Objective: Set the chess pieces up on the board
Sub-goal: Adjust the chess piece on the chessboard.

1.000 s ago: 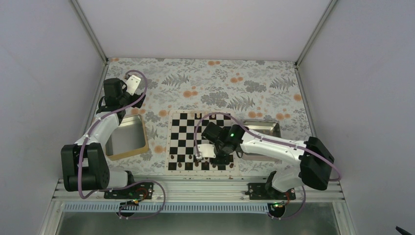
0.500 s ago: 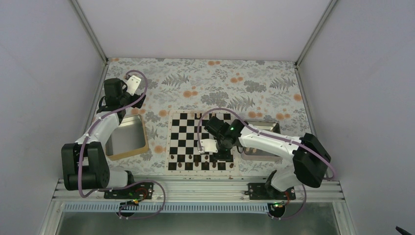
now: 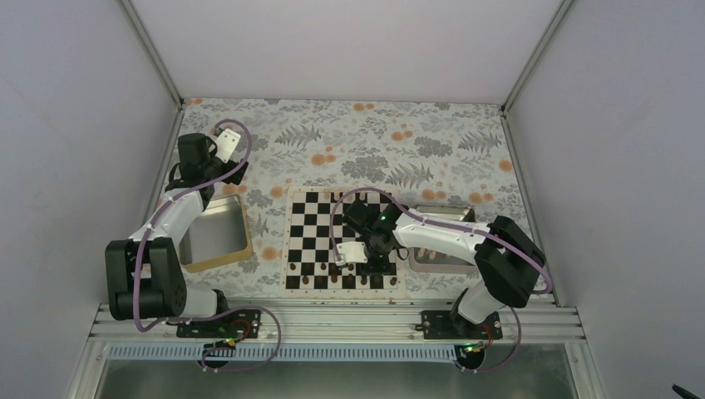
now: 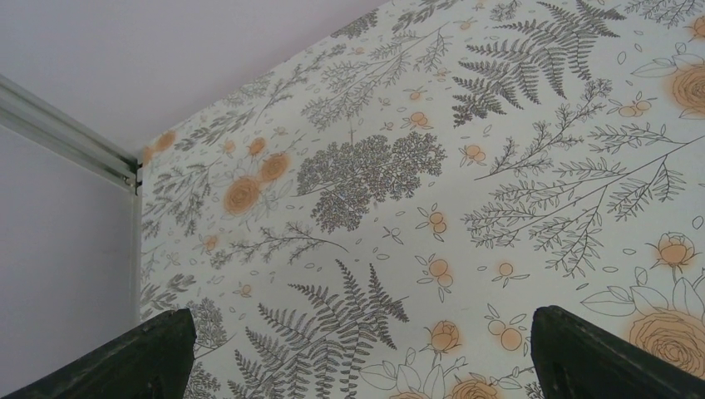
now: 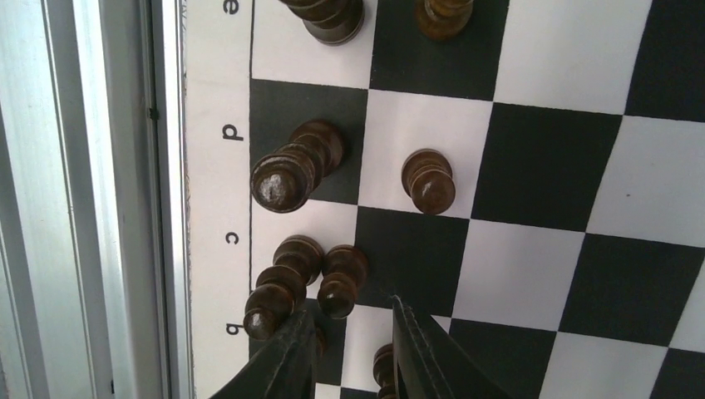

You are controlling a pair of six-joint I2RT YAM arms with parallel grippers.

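While our left gripper (image 4: 359, 320) is hanging wide open above the flowered tablecloth (image 4: 532, 100), our right gripper (image 5: 353, 309) is hovering nearly clenched over dark pieces (image 5: 291, 166) along the board's (image 5: 540, 274) near edge; we cannot tell whether it is grasping one.

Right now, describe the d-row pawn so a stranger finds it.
On the board, find the printed letter d. The tall dark piece fills the black square beside it; the pawn stands one square further in, short, alone on white.
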